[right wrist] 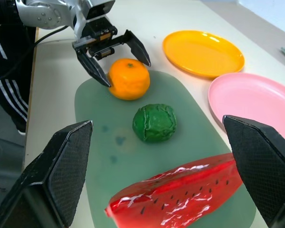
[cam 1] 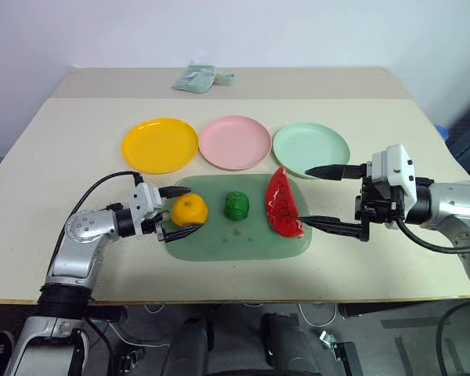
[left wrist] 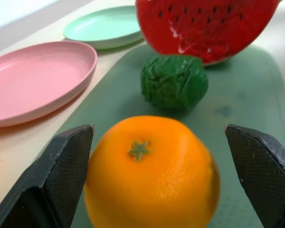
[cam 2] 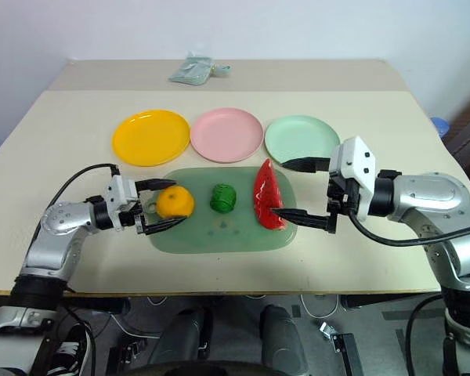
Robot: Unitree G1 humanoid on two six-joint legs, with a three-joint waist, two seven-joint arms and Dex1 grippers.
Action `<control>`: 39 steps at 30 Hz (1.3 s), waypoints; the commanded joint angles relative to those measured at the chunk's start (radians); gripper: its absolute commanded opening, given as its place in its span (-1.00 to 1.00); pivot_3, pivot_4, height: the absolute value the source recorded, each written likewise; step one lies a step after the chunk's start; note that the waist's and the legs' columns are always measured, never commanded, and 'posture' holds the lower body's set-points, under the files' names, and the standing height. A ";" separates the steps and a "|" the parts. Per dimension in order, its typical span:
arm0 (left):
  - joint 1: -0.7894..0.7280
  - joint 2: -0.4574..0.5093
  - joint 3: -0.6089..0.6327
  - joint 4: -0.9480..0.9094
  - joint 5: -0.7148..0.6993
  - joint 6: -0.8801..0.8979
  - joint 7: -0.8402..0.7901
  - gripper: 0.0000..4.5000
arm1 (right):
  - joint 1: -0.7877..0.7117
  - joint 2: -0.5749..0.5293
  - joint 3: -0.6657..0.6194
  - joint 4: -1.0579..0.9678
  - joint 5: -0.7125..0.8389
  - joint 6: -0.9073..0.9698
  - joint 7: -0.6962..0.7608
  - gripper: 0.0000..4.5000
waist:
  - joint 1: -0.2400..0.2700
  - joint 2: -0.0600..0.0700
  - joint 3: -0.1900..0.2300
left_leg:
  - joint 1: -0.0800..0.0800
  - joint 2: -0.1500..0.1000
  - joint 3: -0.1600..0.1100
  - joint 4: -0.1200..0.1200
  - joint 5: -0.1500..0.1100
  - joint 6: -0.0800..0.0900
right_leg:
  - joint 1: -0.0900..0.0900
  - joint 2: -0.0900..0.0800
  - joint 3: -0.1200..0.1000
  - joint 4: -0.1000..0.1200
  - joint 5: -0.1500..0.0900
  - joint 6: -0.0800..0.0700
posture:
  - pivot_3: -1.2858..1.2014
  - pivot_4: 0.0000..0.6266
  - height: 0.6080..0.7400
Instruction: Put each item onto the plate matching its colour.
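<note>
A round orange fruit [cam 1: 189,210], a dark green ribbed lump [cam 1: 236,205] and a red watermelon wedge [cam 1: 283,202] sit in a row on a dull green tray [cam 1: 219,244]. Behind the tray lie a yellow plate [cam 1: 160,144], a pink plate [cam 1: 234,142] and a mint green plate [cam 1: 311,149], all bare. My left gripper [cam 1: 194,209] is open, one finger on each side of the orange [left wrist: 152,171]. My right gripper [cam 1: 302,194] is open at the tray's right end, its fingers above and to the right of the wedge.
A small pale green packet [cam 1: 193,78] lies at the back, on a second table surface pushed against this one. The table's front edge [cam 1: 235,298] runs just below the tray. The beige tabletop shows on both sides of the plates.
</note>
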 commanded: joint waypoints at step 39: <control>-0.587 -0.186 0.196 0.813 0.132 -0.151 0.735 0.98 | -0.192 0.231 0.070 0.165 -0.207 -0.107 -0.264 1.00 | -0.002 -0.001 0.000 | -0.003 -0.001 -0.001 0.000 0.000 0.000 | -0.002 0.000 -0.001 0.000 0.001 0.003 | 0.03 -0.52 1.00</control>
